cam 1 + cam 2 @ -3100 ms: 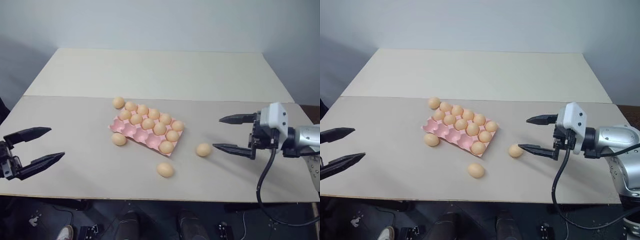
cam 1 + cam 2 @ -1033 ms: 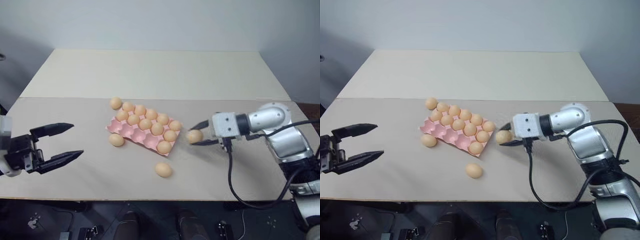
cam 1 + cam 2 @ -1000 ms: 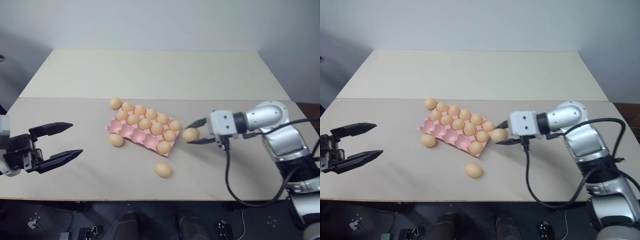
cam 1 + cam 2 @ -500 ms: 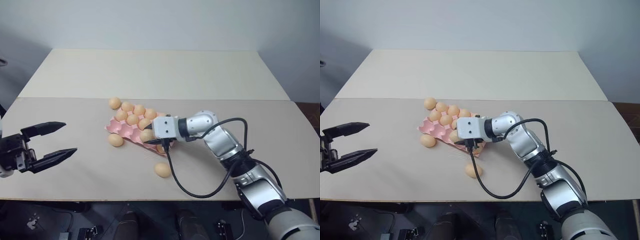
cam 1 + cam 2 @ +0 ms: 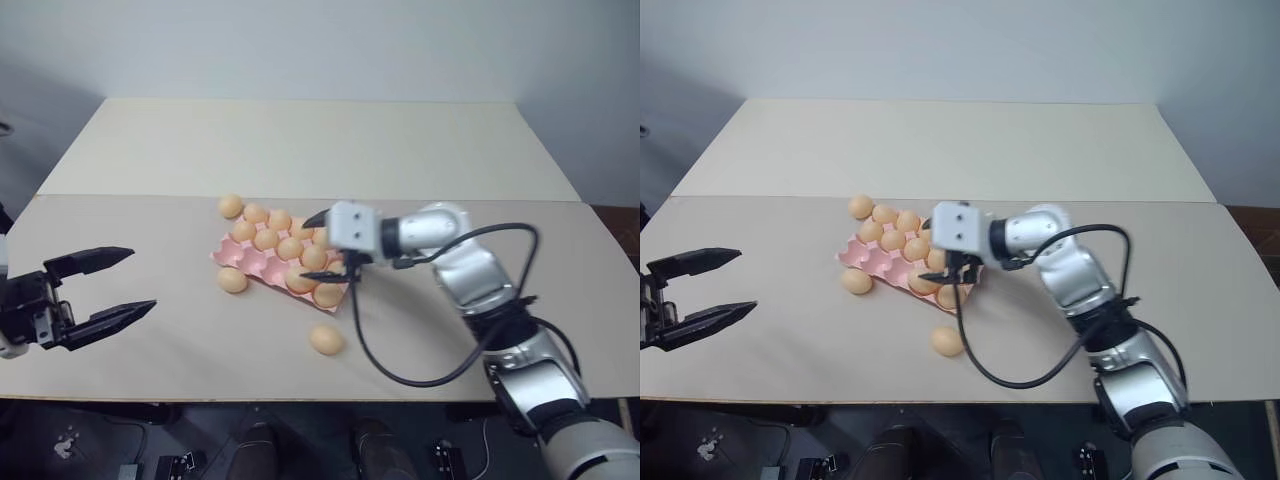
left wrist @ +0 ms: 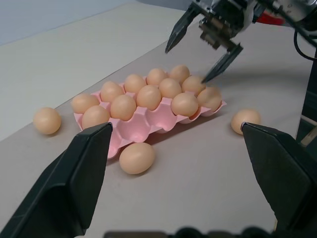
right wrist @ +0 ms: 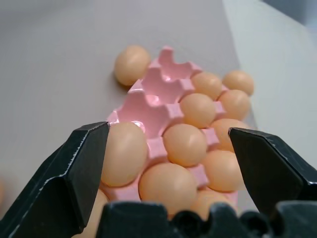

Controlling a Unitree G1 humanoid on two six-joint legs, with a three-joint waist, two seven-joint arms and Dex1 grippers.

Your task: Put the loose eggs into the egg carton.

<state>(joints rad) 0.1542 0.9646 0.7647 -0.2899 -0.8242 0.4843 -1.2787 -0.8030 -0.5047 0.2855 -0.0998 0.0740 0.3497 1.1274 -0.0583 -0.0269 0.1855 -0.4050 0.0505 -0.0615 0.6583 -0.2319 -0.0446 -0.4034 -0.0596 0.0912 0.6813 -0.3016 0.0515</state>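
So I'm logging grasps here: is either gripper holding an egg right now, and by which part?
Nothing is held. The right gripper is open above the carton; the left gripper is open and empty.

Beige table (image 5: 300, 140); grey wall (image 5: 320, 45)

Egg carton (image 5: 262, 264) sits near the middle of the table (image 5: 300, 140), set at a slant. Most cups hold eggs; three cups along its near-left edge are vacant. Three loose eggs on the table: one (image 5: 231, 206) just beyond the carton's far-left corner, one (image 5: 232, 280) touching its near-left edge, one (image 5: 326, 340) nearer the front edge, apart from the carton. Right gripper (image 5: 330, 244) above the carton's right end; left gripper (image 5: 110, 285) well to the left.
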